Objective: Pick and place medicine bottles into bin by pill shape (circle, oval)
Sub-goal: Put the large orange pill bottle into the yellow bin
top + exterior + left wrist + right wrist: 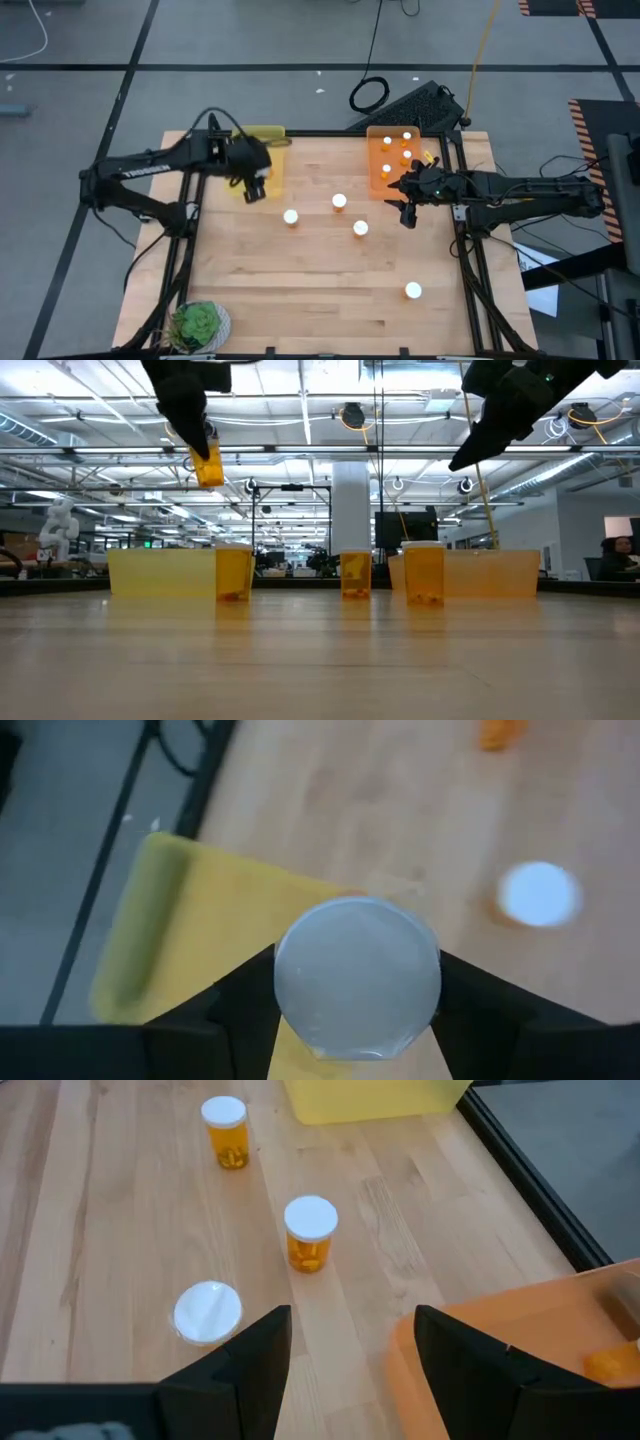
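Above the yellow tray (pixel 266 150), the left tool (pixel 253 187) pinches a medicine bottle (pixel 208 464) upright, cap up.
Right tool (pixel 404 207) hangs spread beside the orange tray (pixel 380 160); four bottles stand well apart on the desk (pixel 320 285).

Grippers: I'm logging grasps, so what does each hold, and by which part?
The left gripper clamps a medicine bottle by its sides, just below the cap. The right gripper holds nothing.
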Controlling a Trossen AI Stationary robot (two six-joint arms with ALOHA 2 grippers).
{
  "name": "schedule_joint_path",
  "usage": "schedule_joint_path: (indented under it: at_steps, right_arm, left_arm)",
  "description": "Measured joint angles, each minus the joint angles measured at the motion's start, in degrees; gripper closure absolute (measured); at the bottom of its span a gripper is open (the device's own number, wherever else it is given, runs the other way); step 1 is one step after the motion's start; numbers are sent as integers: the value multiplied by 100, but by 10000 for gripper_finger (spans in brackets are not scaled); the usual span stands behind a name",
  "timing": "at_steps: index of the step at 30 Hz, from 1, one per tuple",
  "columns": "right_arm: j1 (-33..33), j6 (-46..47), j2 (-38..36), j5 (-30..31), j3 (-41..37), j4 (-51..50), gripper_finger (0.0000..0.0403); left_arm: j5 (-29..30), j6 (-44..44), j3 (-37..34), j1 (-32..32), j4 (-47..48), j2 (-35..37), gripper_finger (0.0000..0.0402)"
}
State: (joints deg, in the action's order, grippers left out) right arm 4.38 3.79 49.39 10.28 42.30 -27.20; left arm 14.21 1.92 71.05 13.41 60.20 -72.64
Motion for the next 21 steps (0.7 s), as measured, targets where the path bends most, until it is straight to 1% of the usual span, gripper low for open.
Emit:
schedule_joint_path:
  at_steps: [8, 13, 17, 21]
  right_arm:
    - [0, -44, 0, -2, 0, 104, 195]
    - [0, -124, 0, -2, 0, 129, 195]
    - [0, -151, 2, -2, 0, 158, 195]
    - [0, -215, 2, -2, 0, 212, 195]
  left_arm:
    - [-20, 460, 0, 1589, -201, -6, 190]
    - [-341, 520, 0, 2412, -401, -183, 181]
    - [-364, 94, 0, 2806, -478, -516, 181]
    - [-340, -631, -4, 2956, -698, -920, 189]
